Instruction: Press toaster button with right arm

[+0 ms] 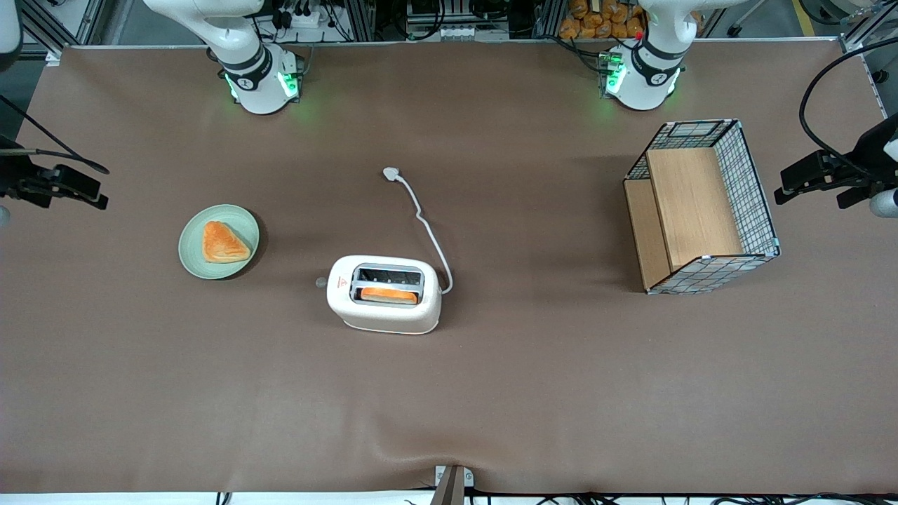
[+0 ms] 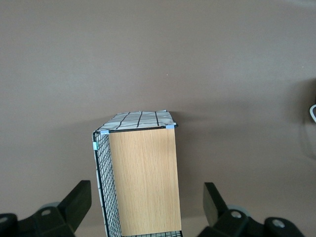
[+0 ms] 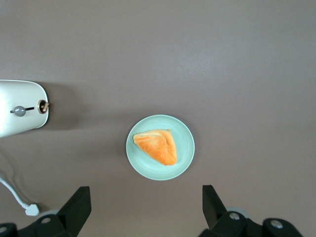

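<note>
item: toaster (image 1: 384, 293) – mid desk (image 1: 491, 393), nearer the front cam than the cord (image 1: 421, 217); one slice in the slot nearer that cam. red mark on top at the end toward the working arm.
item: button (image 1: 321, 283) – grey knob on that same short end, facing the plate (image 1: 219, 241).
item: pincer (image 3: 143, 210) – right arm's, well apart from toaster, high over the plate w/ bread; fingers spread wide, nothing held.
step: approach not begun, by my read; button untouched.
next: prob. needs the arm to travel toward desk centre, drop to knob height, line a fingertip w/ the knob, push. narrowing the fingers first may help. small target, so aim matters.
views: right wrist shows the knob on its slot track plus a brass-tone dial (image 3: 43, 106) beside it; front shows only a grey nub. front alone shows the slots and slice. left wrist shows only the wire basket (image 2: 140, 177).
</note>
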